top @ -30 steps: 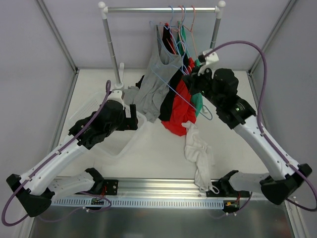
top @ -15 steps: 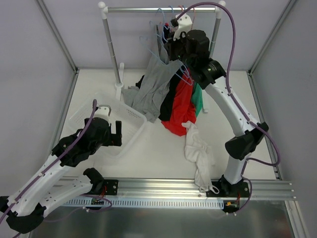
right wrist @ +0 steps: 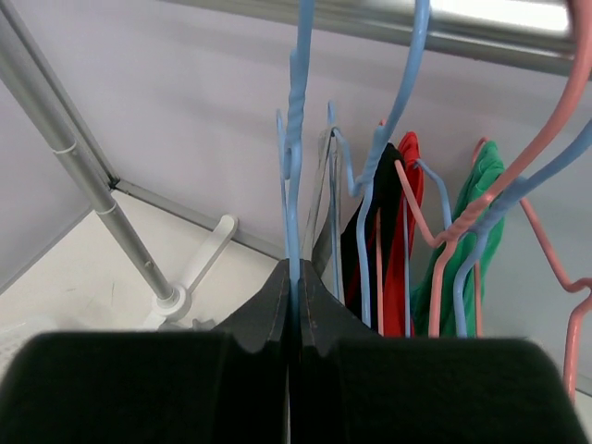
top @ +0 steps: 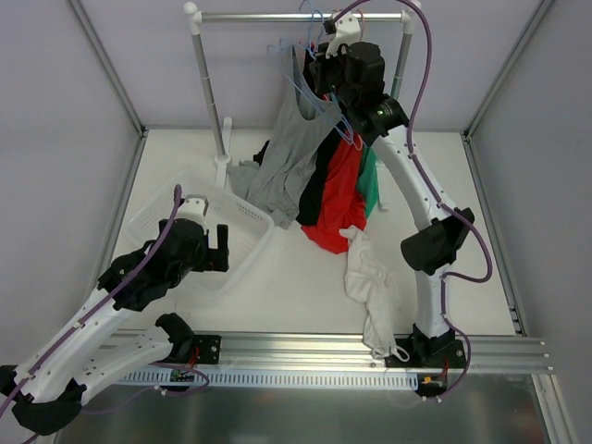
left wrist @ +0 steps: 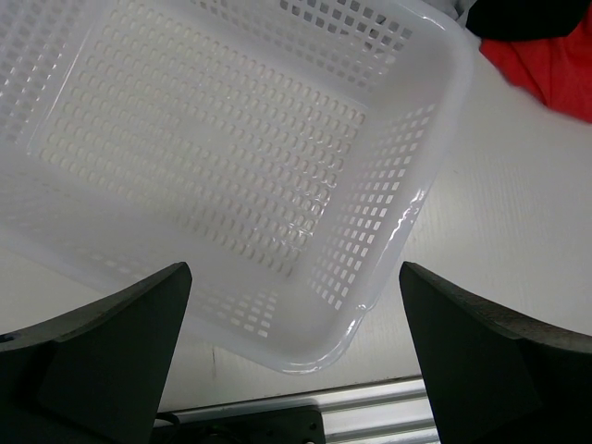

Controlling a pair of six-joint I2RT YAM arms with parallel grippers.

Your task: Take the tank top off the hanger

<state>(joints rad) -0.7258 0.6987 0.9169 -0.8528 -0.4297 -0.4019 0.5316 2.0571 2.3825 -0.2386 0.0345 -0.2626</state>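
Note:
The white tank top (top: 371, 283) lies crumpled on the table near the front rail, off any hanger. My right gripper (top: 317, 76) is raised to the clothes rail and shut on the bare light blue wire hanger (top: 287, 67). In the right wrist view the fingers (right wrist: 314, 310) pinch the hanger's stem (right wrist: 295, 139) just below its hook, which reaches up to the rail (right wrist: 481, 23). My left gripper (top: 222, 248) is open and empty, hovering over the white basket (left wrist: 407, 222).
A grey tank top (top: 294, 148), a red garment (top: 338, 199), a black and a green garment hang from the rail (top: 301, 17) on blue and pink hangers (right wrist: 444, 268). The white basket (top: 157, 208) stands at the left. A rail post (top: 208, 88) stands behind it.
My right arm carried the blue hanger across to the rail. My left arm drew back toward the near edge, over the basket. The white tank top stayed put.

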